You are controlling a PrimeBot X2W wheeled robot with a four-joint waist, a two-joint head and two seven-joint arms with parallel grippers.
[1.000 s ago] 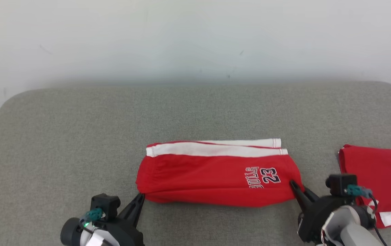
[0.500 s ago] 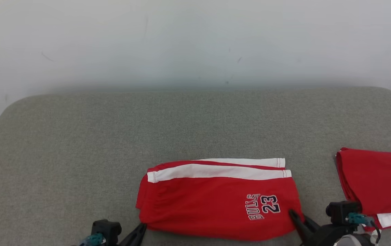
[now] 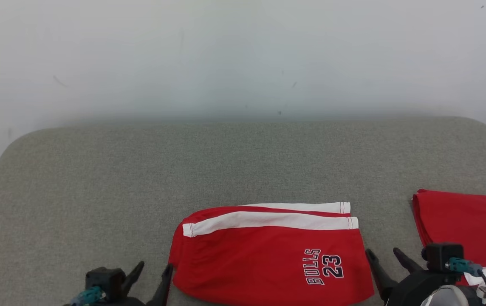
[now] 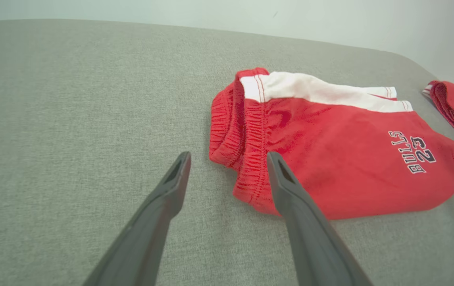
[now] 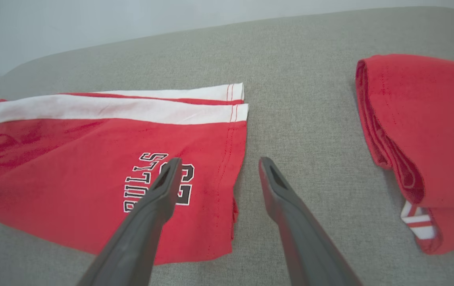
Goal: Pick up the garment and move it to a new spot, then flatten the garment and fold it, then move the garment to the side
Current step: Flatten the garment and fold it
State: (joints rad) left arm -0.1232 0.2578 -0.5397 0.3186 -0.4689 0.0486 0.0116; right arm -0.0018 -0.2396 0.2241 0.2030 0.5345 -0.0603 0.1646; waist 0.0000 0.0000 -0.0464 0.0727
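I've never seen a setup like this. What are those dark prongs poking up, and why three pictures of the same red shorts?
This is a two-armed robot folding laundry. The wide picture comes from a camera on its head; the other two from cameras on its wrists, each looking along that arm's two dark fingers. The left gripper and right gripper both stand open, holding nothing. Between them, on the grey padded surface, lie folded red shorts with white stripes and BULLS 23 lettering. A second folded red garment lies apart, on the robot's right.
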